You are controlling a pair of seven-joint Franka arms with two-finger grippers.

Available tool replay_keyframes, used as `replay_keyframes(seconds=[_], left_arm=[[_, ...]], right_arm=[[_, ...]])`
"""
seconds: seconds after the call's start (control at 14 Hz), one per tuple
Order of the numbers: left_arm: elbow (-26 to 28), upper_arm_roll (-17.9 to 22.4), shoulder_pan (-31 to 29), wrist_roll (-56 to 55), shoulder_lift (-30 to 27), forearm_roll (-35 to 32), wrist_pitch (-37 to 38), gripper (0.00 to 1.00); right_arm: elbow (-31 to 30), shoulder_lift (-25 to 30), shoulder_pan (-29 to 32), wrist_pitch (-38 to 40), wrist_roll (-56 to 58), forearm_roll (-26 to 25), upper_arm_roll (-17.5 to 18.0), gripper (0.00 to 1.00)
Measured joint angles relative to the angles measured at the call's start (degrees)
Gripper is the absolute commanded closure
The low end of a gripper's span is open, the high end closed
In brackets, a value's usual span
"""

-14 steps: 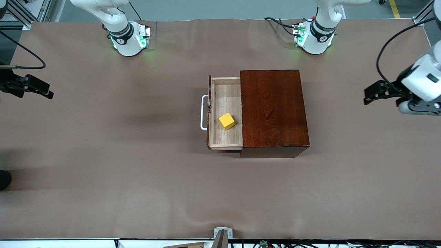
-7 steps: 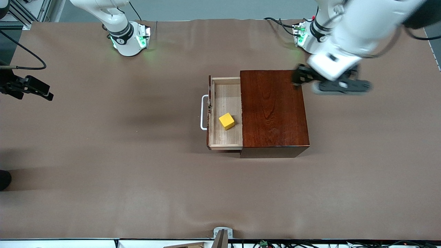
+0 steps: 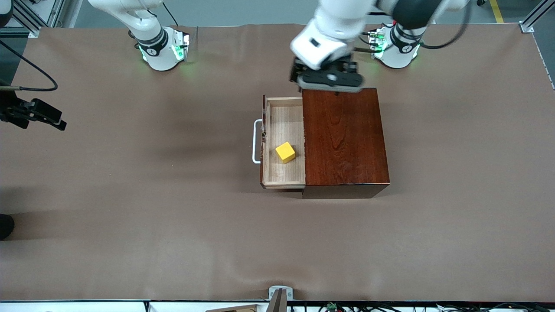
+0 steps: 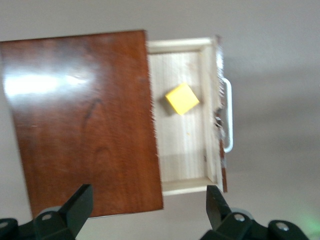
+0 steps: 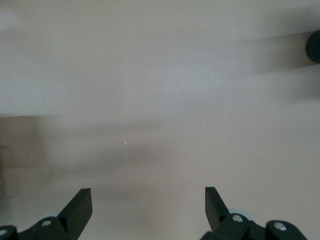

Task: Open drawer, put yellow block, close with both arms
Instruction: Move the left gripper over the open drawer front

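The dark reddish-brown wooden box [image 3: 342,138] stands mid-table. Its drawer [image 3: 284,119] is pulled out toward the right arm's end of the table, white bar handle [image 3: 256,141] leading. The yellow block [image 3: 285,152] rests on the drawer's pale floor. My left gripper [image 3: 328,83] hangs over the box's edge nearest the robot bases. In the left wrist view it is open [image 4: 148,207], empty, with box [image 4: 80,125], drawer [image 4: 182,155] and block [image 4: 182,98] below. My right gripper [image 3: 54,119] waits at the right arm's end of the table, open [image 5: 148,205] over bare table.
A brown mat [image 3: 151,195] covers the table. A small metal bracket [image 3: 280,294] sits at the table edge nearest the front camera. A black cable [image 3: 37,71] loops above the right gripper. A dark rounded object [image 3: 5,225] shows at the right arm's end.
The left arm has swung in from the left arm's end of the table to over the box's edge nearest the bases. The right gripper has barely shifted. Drawer and block are unmoved.
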State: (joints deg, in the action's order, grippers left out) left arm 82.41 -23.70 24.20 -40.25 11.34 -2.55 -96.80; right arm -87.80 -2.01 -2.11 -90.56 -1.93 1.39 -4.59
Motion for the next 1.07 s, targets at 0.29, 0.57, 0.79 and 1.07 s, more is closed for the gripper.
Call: replay_keyframes(seconds=[0.29,0.57,0.79,1.07], left_arm=[[0.0,-0.08,10.05,-0.01,2.83,-4.79,-5.11,0.0],[-0.1,-0.14,15.74,7.93,5.1,-10.88,-5.39,0.0],[-2.02,0.21,16.05,24.89,10.06,-10.95,-8.97,0.0],[-4.43,0.73,15.73,42.06,17.65,-10.98,-18.53,0.0]], right_arm=[[-0.46,-0.11,0.31,1.96,-0.37,0.0,-0.32,0.0],[-0.46,-0.11,0.59,2.89,-0.54,0.0,-0.48,0.0],[-0.47,-0.11,0.85,2.84,-0.77,0.01,-0.53,0.0],[-0.49,-0.17,1.11,2.84,-0.78,0.12,-0.54,0.0]])
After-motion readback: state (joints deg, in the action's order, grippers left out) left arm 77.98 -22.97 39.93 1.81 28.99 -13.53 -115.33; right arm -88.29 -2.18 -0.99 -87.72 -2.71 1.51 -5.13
